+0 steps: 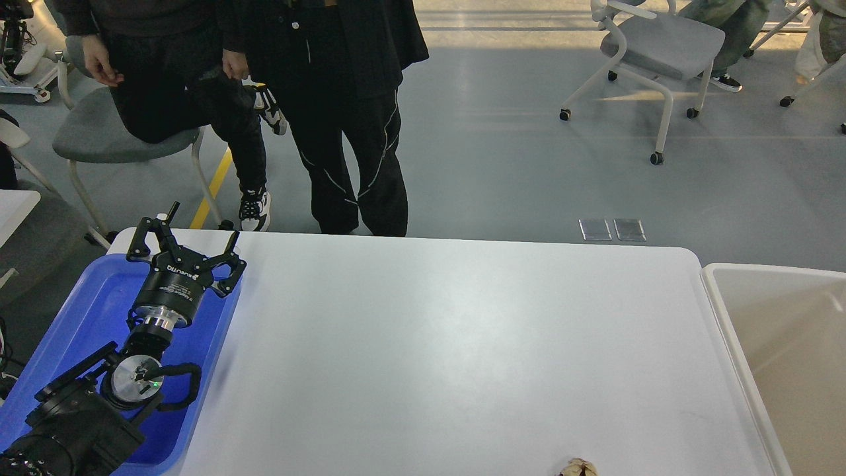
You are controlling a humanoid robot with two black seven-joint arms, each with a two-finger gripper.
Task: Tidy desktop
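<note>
The counter (pixel 462 344), a wide white top with rounded corners, is filling most of the lower part of the head view. Its surface is looking smooth and is reflecting a soft light near the middle.

The left arm is coming in from the lower left corner and is reaching up over a blue tray (pixel 79 317) that is lying at the left edge of the counter. The left hand (pixel 198 239) is hanging above the far part of this tray, near its far right corner. Its two fingers are spreading wide apart, and nothing is sitting between them.

The right hand is not appearing in the view.

At the right edge of the counter a beige-white bin (pixel 780 344) is standing just beside it, and its rim is lying close to the counter's side. At the bottom edge of the view, toward the right, a small crumpled beige thing (pixel 577 468) is lying on the counter; the frame is cutting it, so I cannot tell what it is.

Behind the counter two people in dark clothes (pixel 344 112) are standing on the grey floor, and a grey chair on wheels (pixel 661 53) is standing further right.
</note>
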